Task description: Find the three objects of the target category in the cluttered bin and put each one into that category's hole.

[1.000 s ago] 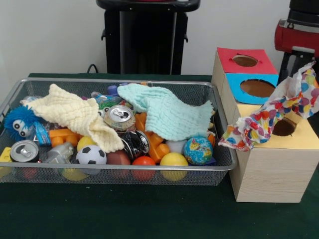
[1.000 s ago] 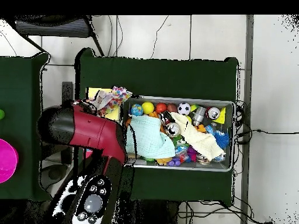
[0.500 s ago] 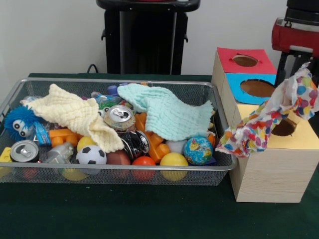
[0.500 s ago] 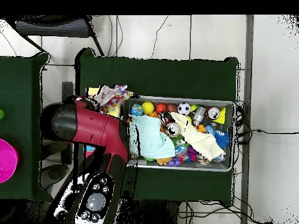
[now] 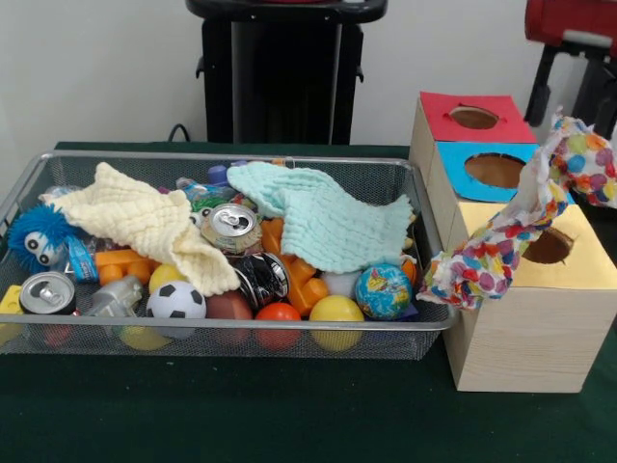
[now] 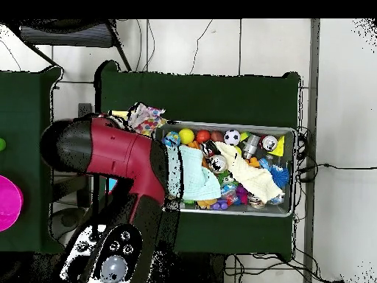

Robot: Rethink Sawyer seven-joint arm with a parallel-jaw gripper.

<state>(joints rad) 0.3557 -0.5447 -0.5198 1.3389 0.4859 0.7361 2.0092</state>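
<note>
Clutter, non-task:
- cream waffle cloth, draped over left-side items; corner overlapping yellow ball beneath
- mint waffle cloth, spread right of centre
- opened drink can, between the two cloths
- dark crushed can, just in front of it
- silver can, far left, beside blue fuzzy toy with eyes
- soccer ball, brown ball, red ball, yellow ball, globe ball, in front row
- orange blocks
- red-topped opening; blue-topped opening
- dark green tabletop
- pink disc, separate side surface
</note>
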